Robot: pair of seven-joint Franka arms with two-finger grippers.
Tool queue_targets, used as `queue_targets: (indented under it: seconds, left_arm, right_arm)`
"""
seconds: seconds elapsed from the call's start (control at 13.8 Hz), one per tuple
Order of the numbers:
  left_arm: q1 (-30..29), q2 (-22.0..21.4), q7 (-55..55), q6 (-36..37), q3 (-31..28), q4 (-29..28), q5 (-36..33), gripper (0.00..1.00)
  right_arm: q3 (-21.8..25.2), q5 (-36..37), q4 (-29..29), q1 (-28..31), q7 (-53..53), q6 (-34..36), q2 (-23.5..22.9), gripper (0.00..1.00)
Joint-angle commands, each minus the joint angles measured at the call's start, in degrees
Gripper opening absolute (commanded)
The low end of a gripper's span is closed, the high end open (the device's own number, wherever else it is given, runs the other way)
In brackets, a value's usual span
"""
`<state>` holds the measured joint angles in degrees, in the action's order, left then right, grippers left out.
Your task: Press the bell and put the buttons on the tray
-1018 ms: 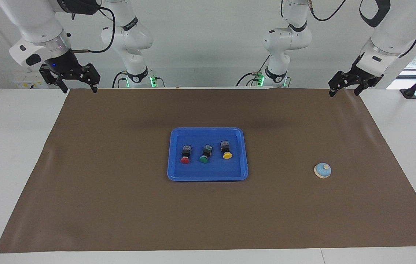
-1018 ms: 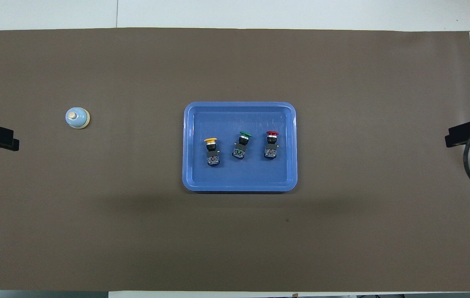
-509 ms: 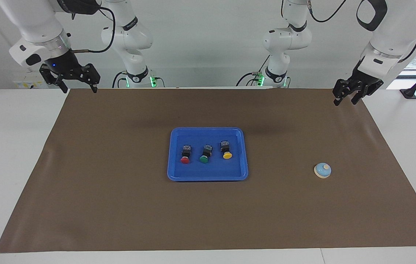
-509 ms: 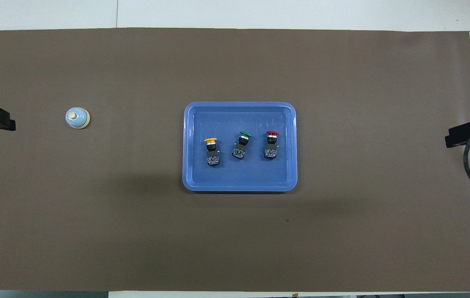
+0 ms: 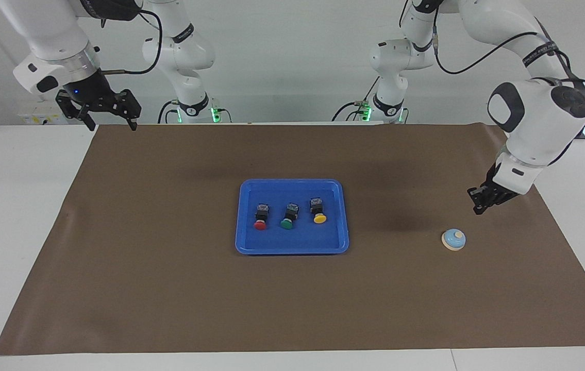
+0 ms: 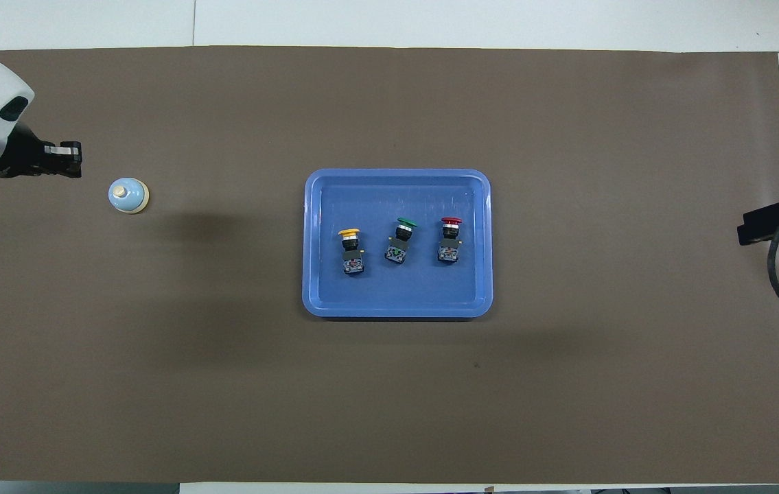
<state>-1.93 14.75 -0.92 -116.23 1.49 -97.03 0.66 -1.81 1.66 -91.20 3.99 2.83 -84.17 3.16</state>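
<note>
The light-blue bell (image 5: pixel 453 239) (image 6: pixel 128 196) stands on the brown mat toward the left arm's end of the table. My left gripper (image 5: pixel 477 209) (image 6: pixel 77 158) hangs shut and empty well above the mat beside the bell, apart from it. The blue tray (image 5: pixel 292 243) (image 6: pixel 396 195) lies mid-table. In it lie the red button (image 5: pixel 260 218) (image 6: pixel 450 240), the green button (image 5: pixel 288 216) (image 6: pixel 401 241) and the yellow button (image 5: pixel 317 211) (image 6: pixel 351 251). My right gripper (image 5: pixel 112 125) (image 6: pixel 741 237) waits open over the mat's edge at the right arm's end.
A brown mat (image 5: pixel 168 288) covers most of the white table (image 5: pixel 19 206). A black cable (image 6: pixel 777 274) loops by the right gripper at the mat's edge.
The left arm has swung out and down from the mat's edge to just beside the bell, and its gripper has shut. The right arm has not moved.
</note>
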Motion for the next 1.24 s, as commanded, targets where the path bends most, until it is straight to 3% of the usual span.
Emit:
queue_targets:
  seconds: [0.0, 0.22, 0.44, 0.87, 1.16]
  left_arm:
    - [-0.4, 2.9, -0.3, -4.6, 0.0, -0.4, -0.2, 0.0]
    - [-0.5, 3.7, -0.2, -10.1, -0.1, -4.1, -0.3, 0.0]
    - [-0.5, 5.8, -0.1, -11.4, -0.1, -4.5, -0.5, 0.0]
    - [-1.0, 5.5, 0.5, -11.6, -0.2, -7.4, -0.5, 0.0]
    - [-0.9, 6.2, 0.7, -17.5, -0.2, -10.5, -0.5, 0.0]
  right_arm:
    - [-0.6, 0.5, -1.0, 0.8, 1.0, 0.2, 1.0, 1.0]
    - [-0.6, 0.5, -1.0, 0.8, 1.0, 0.2, 1.0, 1.0]
    - [-0.6, 0.5, -1.0, 0.8, 1.0, 0.2, 1.0, 1.0]
    - [-0.6, 0.5, -1.0, 0.8, 1.0, 0.2, 1.1, 1.0]
    - [-0.6, 0.5, -1.0, 0.8, 1.0, 0.2, 1.0, 1.0]
